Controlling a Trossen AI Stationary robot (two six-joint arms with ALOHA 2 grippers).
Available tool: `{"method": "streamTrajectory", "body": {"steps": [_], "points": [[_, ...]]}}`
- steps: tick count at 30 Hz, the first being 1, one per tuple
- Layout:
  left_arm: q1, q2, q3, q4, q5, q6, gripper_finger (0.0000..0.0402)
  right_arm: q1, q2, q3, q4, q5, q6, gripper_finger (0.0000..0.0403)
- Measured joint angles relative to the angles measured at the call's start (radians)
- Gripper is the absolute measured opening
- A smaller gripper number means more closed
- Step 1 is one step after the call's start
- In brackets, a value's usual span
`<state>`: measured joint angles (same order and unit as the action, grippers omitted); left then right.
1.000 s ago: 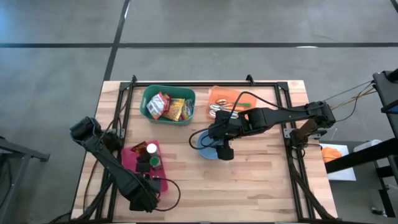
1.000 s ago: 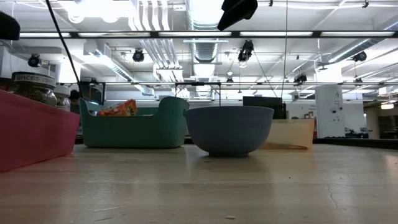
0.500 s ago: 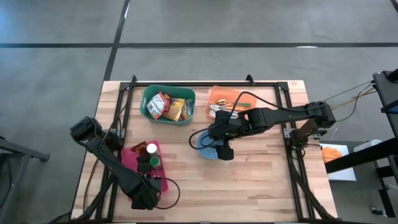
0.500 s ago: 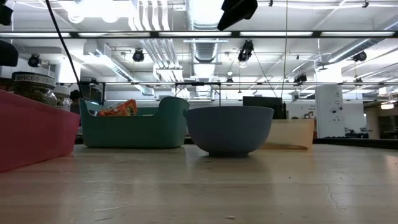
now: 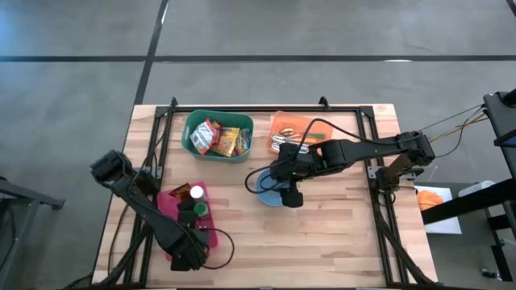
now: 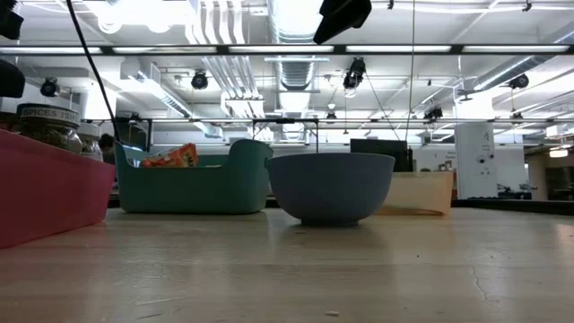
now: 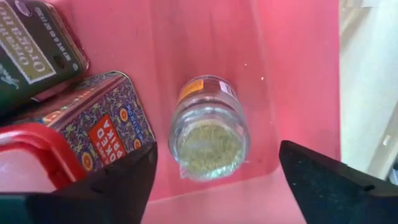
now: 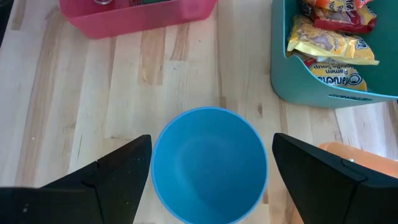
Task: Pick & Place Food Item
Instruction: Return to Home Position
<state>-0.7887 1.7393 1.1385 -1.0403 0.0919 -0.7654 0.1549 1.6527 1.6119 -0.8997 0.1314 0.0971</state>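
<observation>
A small glass jar of green herbs (image 7: 208, 134) rests on the floor of the pink bin (image 7: 205, 43), close to its near wall. My left gripper (image 7: 217, 149) hangs over it, pointing down, open, one finger on each side of the jar and apart from it. In the high view this gripper (image 5: 189, 251) is over the near end of the pink bin (image 5: 164, 197). My right gripper (image 8: 211, 140) stands open above the blue bowl (image 8: 210, 165), which is empty and sits mid-table.
Beside the jar in the pink bin lie a red-capped patterned tin (image 7: 93, 134) and a green tin (image 7: 37, 43). A green bin of snack packets (image 5: 218, 135) and an orange tray (image 5: 289, 129) stand along the far edge. Bare wood lies near the front edge.
My left gripper has sunk a little over the near end of the pink bin. My right arm and the bowl have kept still.
</observation>
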Motion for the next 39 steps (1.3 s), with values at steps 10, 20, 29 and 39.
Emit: {"method": "streamTrajectory", "body": {"steps": [10,20,29,39], "points": [[0.016,-0.043,0.009,-0.010,0.024,-0.076,0.0368,0.000,0.000,0.000,0.000,0.000,0.000,0.0332],[0.018,-0.076,0.015,-0.005,0.055,-0.081,0.0369,0.000,0.000,0.000,0.000,0.000,0.000,0.0332],[0.020,-0.132,0.016,0.001,0.157,-0.108,0.0369,0.000,0.000,0.000,0.000,0.000,0.000,0.0332],[0.026,-0.167,0.127,-0.009,0.183,-0.090,0.0369,0.000,0.000,0.000,0.001,0.000,0.000,0.0332]]}}
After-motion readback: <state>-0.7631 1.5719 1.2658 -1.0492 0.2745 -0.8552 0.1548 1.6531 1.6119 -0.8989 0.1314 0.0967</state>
